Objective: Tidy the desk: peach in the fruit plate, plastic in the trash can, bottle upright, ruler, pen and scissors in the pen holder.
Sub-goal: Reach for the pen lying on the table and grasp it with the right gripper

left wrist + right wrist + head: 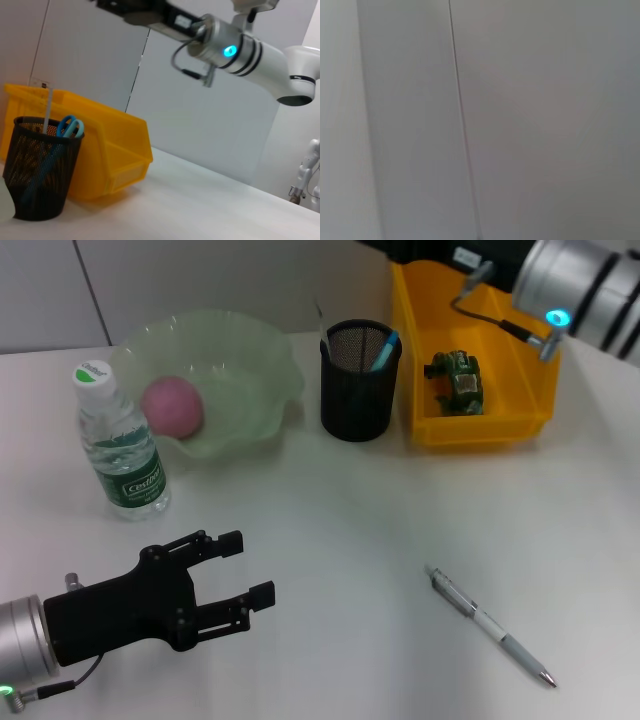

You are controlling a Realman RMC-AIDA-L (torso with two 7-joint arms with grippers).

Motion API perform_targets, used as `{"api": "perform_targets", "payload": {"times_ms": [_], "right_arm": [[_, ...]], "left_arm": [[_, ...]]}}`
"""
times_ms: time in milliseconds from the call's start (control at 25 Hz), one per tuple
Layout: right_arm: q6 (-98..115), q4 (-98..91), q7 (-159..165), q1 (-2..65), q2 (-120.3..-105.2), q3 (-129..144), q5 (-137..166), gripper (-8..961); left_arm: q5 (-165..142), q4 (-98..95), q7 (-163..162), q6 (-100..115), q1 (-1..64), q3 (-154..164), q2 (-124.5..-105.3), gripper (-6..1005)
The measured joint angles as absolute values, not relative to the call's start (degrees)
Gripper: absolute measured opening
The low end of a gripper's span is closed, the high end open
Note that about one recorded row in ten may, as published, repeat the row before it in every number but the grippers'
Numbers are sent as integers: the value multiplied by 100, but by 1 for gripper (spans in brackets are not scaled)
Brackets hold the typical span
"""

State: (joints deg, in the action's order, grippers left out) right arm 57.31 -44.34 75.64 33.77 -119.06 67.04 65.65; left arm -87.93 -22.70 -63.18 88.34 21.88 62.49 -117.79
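1. Head view: left gripper (245,567) sits low over the near left of the white table (340,540); black fingers spread wide, holding nothing, touching nothing.
2. Right arm (575,285) is raised over the far right, above the back of the yellow bin; its claw is out of frame, so cannot tell its state. Right wrist view shows only a plain grey wall panel with a seam.
3. Peach (172,406): round, pink, matte, lying inside the fruit plate (250,360), a translucent pale green bowl with a wavy rim.
4. Bottle (120,445): clear plastic, green label, white-green cap, standing upright just beside the plate's left edge.
5. Pen holder (359,380): black mesh cylinder between plate and bin; blue-handled scissors (385,348) and a thin clear ruler (322,325) stick out of it.
6. Trash can (470,350): glossy yellow plastic bin, right of the holder; crumpled green plastic (456,380) lies on its floor.
7. Pen (490,625): slim, silver-white, lying flat on the near right of the table, well apart from everything else.
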Motion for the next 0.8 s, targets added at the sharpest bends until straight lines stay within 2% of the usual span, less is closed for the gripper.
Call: {"api": "perform_targets", "payload": {"times_ms": [200, 400, 480, 800], "right_arm": [[6390, -5452, 9531, 2988, -11841, 6662, 7826, 716], [7186, -6593, 11776, 2957, -11844, 6535, 10228, 714], [8147, -7050, 12984, 3182, -11844, 6378, 11458, 714], [9832, -7295, 14533, 3950, -11768, 6197, 13282, 712]], "left_arm": [[-8795, -2306, -6327, 8845, 2189, 6249, -11789, 811], [-8792, -2335, -6334, 8871, 2197, 6249, -11792, 811], [-8791, -2373, -6356, 8891, 2194, 6248, -11792, 811], [-8831, -2489, -6332, 9110, 2109, 6268, -11751, 811]]}}
